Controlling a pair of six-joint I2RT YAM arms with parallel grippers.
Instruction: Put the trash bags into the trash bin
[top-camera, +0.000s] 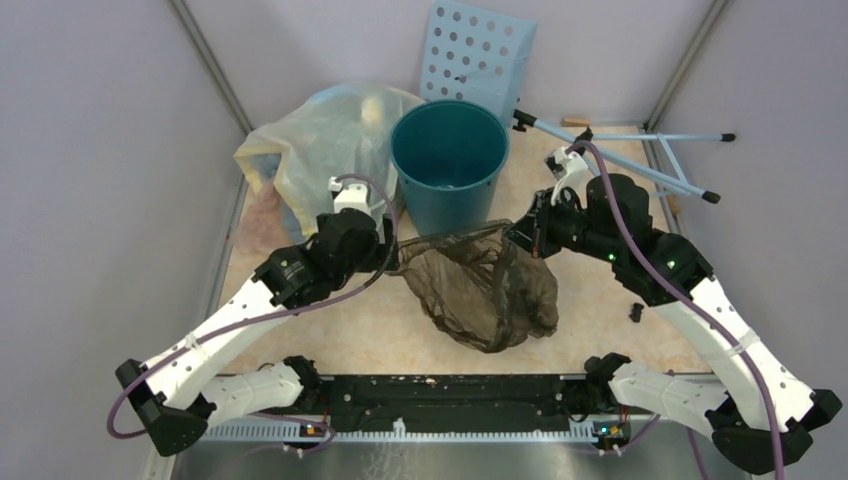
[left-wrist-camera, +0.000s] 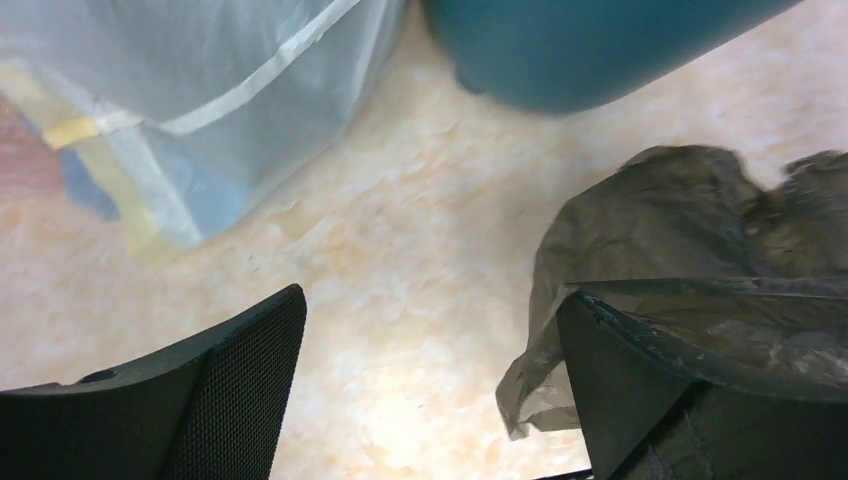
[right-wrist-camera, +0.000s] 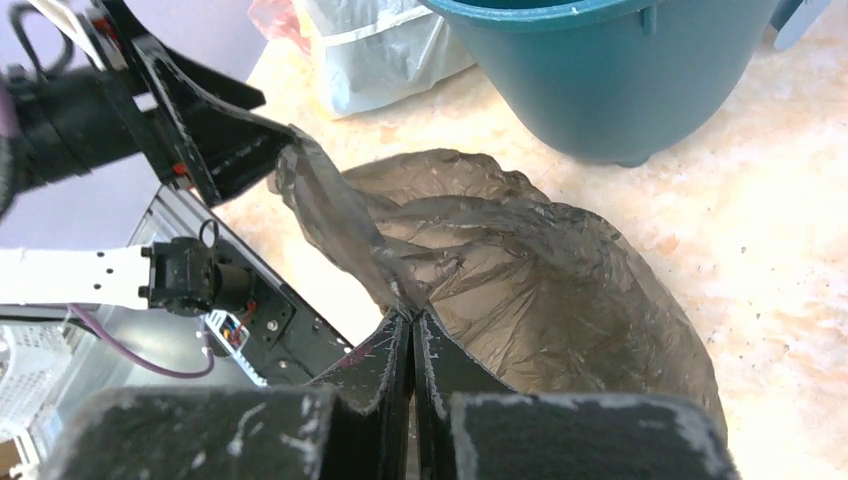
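Observation:
The trash bag (top-camera: 485, 285), thin, dark and crinkly, lies on the table in front of the teal trash bin (top-camera: 448, 160). My right gripper (right-wrist-camera: 412, 318) is shut on a pinch of the bag's (right-wrist-camera: 540, 280) rim, just right of the bin (right-wrist-camera: 610, 80). My left gripper (left-wrist-camera: 430, 340) stands open at the bag's left end, nothing between its fingers. A fold of the bag (left-wrist-camera: 700, 250) lies draped over its right finger (left-wrist-camera: 640, 390). In the top view the left gripper (top-camera: 395, 255) and right gripper (top-camera: 520, 237) stretch the rim between them.
A large pale stuffed bag (top-camera: 320, 150) leans left of the bin. A light blue perforated panel (top-camera: 475, 55) stands behind it. Thin blue rods (top-camera: 640, 150) lie at the back right. A small black piece (top-camera: 636, 312) sits by the right arm.

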